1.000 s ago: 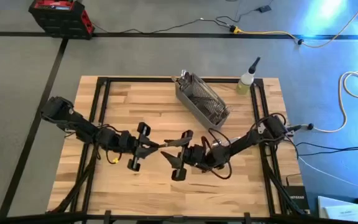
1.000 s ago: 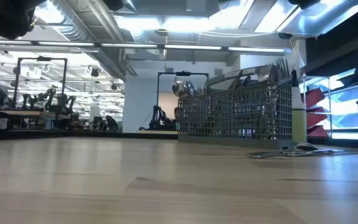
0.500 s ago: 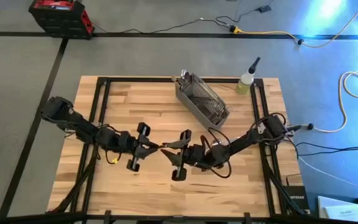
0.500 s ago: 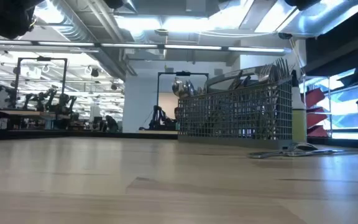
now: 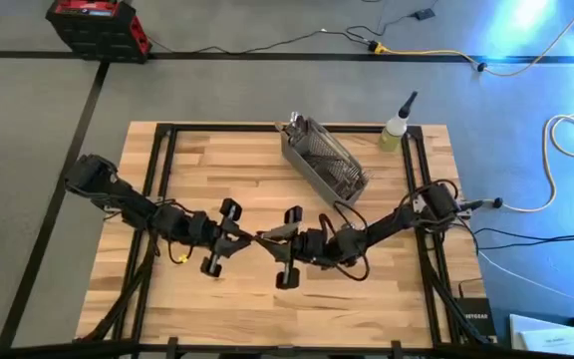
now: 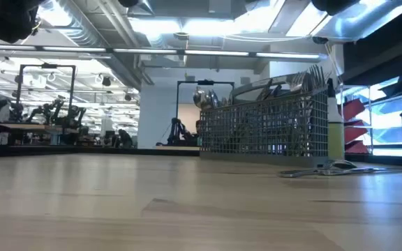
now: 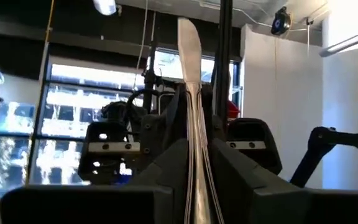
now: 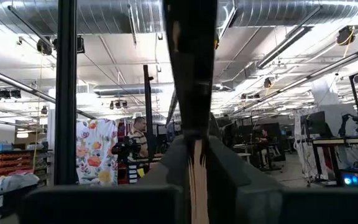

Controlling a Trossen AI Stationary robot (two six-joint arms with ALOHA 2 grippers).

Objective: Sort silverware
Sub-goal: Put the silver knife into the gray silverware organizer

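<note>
**Two grippers meet over one utensil at mid-table**

At the table's [image 5: 217, 160] centre, both arms reach inward and their grippers nearly touch. Left gripper [image 5: 242, 237] comes in from the left side, right gripper [image 5: 275, 237] from the right, and a thin silver utensil [image 5: 259, 237] bridges the space between them.

From the left wrist camera, one slim piece of silverware [image 7: 191, 93] stands straight up between that gripper's two dark fingers [image 7: 173, 168], which are pressed against it on both sides; its far end is flat and rounded, a knife blade. From the right wrist camera, that gripper's fingers [image 8: 229, 168] are drawn close together on a narrow pale sliver, too slim to identify.

One gray mesh basket [image 5: 324, 160] sits toward the back of the table, right of centre, set at an angle, with many forks and spoons [image 6: 306, 77] standing in it; they cannot be counted exactly. On the wood just beside the basket, the low view shows one or two loose pieces [image 6: 326, 169] lying flat. One squeeze bottle [image 5: 396, 130] stands at the back right corner.
</note>
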